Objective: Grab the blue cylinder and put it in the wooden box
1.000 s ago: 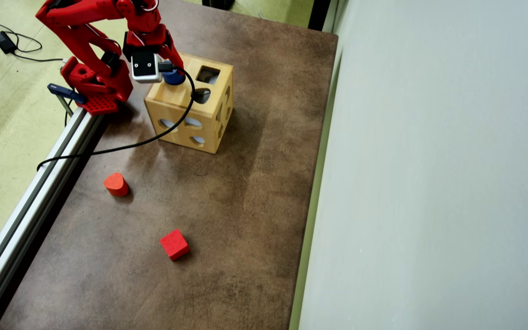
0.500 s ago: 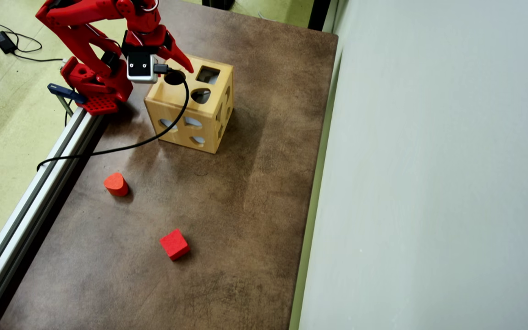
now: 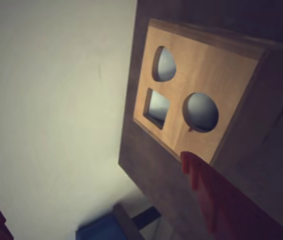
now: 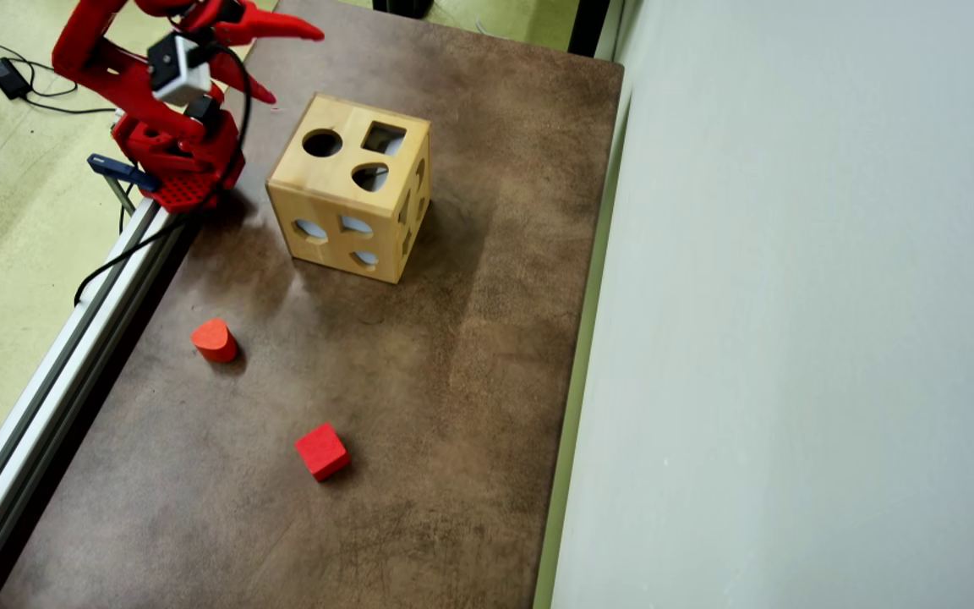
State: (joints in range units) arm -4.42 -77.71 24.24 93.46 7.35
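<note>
The wooden box stands on the brown table, a light-wood cube whose top face has a round, a square and a rounded hole. The wrist view shows that top face from above. My red gripper hangs open and empty just left of and above the box's top. In the wrist view the gripper shows one finger at the right and the other at the bottom left corner, far apart. The blue cylinder is not in view in either view.
An orange-red rounded block and a red cube lie on the brown table in front of the box. A blue clamp sits at the arm's base on the metal rail; it does not show in the wrist view.
</note>
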